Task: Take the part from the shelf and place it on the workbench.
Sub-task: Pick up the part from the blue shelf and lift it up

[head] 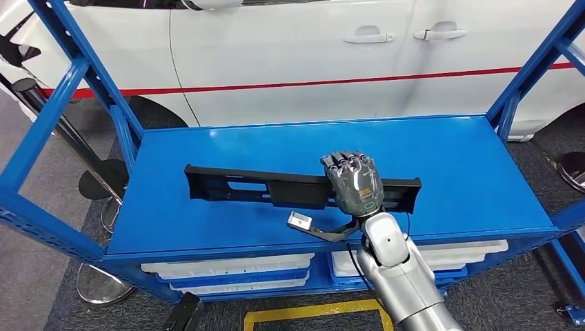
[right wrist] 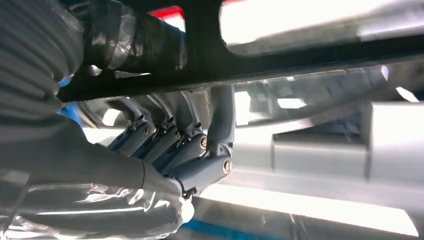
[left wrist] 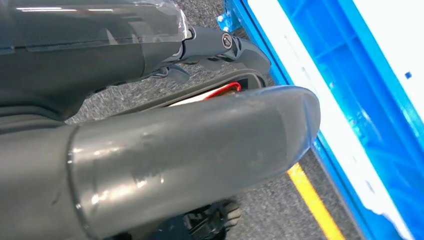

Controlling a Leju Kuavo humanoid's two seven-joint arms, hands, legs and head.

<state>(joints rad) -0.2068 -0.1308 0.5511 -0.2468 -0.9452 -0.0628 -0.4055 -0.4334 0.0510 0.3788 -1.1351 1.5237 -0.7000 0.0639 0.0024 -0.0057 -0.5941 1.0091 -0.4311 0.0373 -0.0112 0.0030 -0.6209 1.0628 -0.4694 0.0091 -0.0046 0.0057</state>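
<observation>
A long black plastic part [head: 234,185] is held lengthwise in the air above the blue shelf top [head: 448,158]. My right hand [head: 353,181] sits over the part, right of its middle, with the fingers curled over its far edge. In the right wrist view the dark fingers [right wrist: 190,150] wrap around the black bar of the part [right wrist: 300,55], so the hand grips it. The part is off the shelf. My left hand [left wrist: 200,140] hangs low beside the shelf, fingers apart, holding nothing.
Blue shelf posts [head: 90,76] slant up on both sides of the shelf top. White bins [head: 227,267] sit on the level below. A white car [head: 290,55] stands right behind the shelf. A yellow line [head: 310,314] marks the floor in front.
</observation>
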